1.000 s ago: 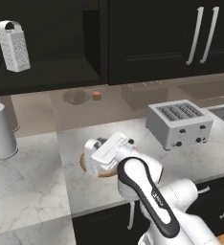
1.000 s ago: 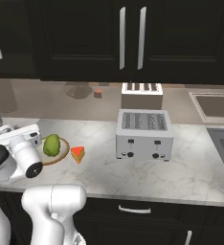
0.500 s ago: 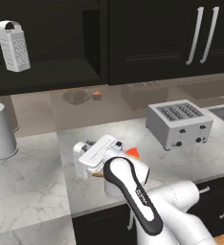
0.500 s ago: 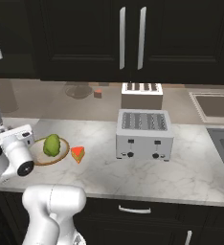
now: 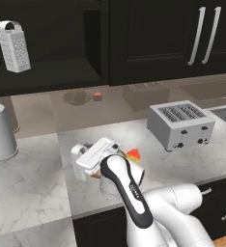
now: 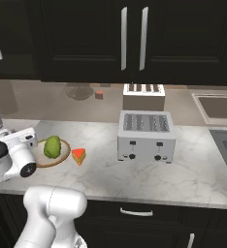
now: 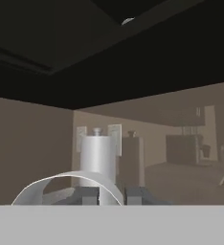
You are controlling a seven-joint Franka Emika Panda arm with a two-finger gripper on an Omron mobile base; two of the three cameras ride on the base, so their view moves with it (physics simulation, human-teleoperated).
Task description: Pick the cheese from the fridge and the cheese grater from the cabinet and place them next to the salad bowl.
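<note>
Right behind pincer: salad bowl with cheese beside | pincer: pressed together, nothing pinched | up-left of pincer: cheese grater on cabinet shelf

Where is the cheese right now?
The cheese lies on the counter just right of the salad bowl in the right base view, left of the toaster.
</note>
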